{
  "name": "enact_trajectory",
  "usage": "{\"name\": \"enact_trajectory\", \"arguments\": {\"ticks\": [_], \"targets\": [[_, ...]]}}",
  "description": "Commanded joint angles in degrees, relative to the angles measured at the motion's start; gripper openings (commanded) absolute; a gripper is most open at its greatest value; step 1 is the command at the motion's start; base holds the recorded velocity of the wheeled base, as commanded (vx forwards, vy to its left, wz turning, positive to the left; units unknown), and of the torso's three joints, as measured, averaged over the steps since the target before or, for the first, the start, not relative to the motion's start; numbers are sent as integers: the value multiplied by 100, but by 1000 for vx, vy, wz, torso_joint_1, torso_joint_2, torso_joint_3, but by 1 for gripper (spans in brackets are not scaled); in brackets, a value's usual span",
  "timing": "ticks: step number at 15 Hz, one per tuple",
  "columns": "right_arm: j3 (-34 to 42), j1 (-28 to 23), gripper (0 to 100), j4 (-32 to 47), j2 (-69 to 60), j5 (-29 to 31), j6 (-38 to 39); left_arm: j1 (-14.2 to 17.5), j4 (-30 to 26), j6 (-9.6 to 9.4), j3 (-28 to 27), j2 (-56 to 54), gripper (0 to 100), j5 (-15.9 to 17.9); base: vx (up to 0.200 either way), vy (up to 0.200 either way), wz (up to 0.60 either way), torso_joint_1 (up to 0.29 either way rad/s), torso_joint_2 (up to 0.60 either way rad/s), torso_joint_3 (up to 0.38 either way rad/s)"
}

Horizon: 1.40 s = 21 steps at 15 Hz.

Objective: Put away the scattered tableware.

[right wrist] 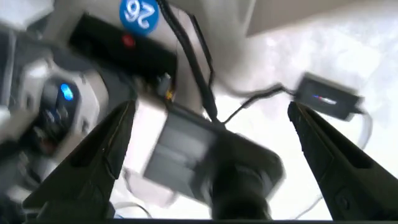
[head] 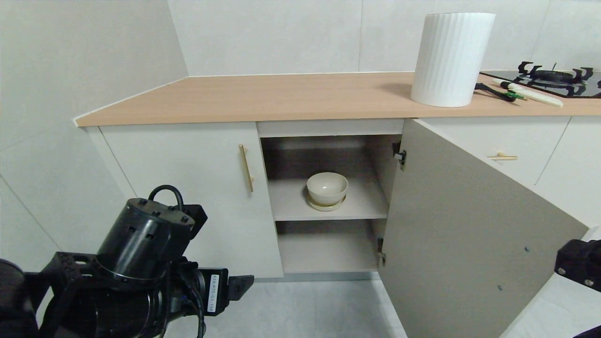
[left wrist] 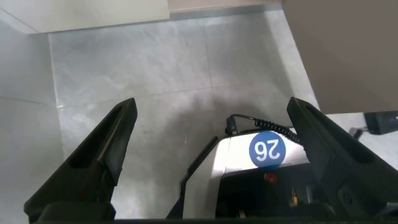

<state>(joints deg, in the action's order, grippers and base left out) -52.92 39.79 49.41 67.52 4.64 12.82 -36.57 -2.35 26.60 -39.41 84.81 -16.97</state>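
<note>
**Under the counter: bowl shelved, door standing open**

Inside the open cabinet, a pale bowl (head: 327,187) is sitting on a small plate (head: 326,205) on the upper shelf (head: 364,206), set back from the front edge. The door (head: 460,225) is standing wide open on the robot's right.

The left gripper (left wrist: 212,109) is hanging low over the floor, jaws spread wide and holding nothing. The right gripper (right wrist: 211,111) is gaping too, with nothing between its fingers.

On the counter (head: 263,96), a few utensils (head: 526,92) are lying just beside a tall white ribbed container (head: 451,58), near the stove (head: 554,75).

Bowl and plate look put away, so the step in hand is probably closing the door or going for the utensils.

For the door:
- The right arm is nearer, so it should be doing the pushing.
- It should be pressing on the free edge, far from the hinges, flat and slow.
- Fingers should be kept out of the closing gap.
- The left arm should be kept low and out of the door's sweep.
</note>
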Motion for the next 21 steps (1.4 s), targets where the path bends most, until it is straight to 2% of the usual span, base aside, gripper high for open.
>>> {"name": "enact_trajectory", "arguments": {"ticks": [1,5,8,9,10,14,17,21], "targets": [[-61,2,100,60,-380,265,-34,-8,7,3,-5,0,100,1,0,0,0,0,0,0],[-140,-323,100,25,-574,1249,-34,-8,7,3,-5,18,100,1,0,0,0,0,0,0],[-298,-727,100,78,-697,1311,-70,-8,7,3,4,36,100,9,0,0,0,0,0,0],[-359,-956,100,78,-697,1337,-131,-8,7,3,4,36,100,9,0,0,0,0,0,0],[-456,-1500,100,78,-697,1337,-351,-8,7,3,4,27,100,9,0,0,0,0,0,0],[-447,-2810,100,-1,-486,1302,-1124,-8,7,3,4,27,100,9,0,0,0,0,0,0],[-342,-3337,100,-309,-64,1302,-1142,-8,7,3,13,27,100,9,0,0,0,0,0,0],[89,-3830,100,-1750,543,1293,-1142,-8,7,3,13,18,100,9,0,0,0,0,0,0]]}}
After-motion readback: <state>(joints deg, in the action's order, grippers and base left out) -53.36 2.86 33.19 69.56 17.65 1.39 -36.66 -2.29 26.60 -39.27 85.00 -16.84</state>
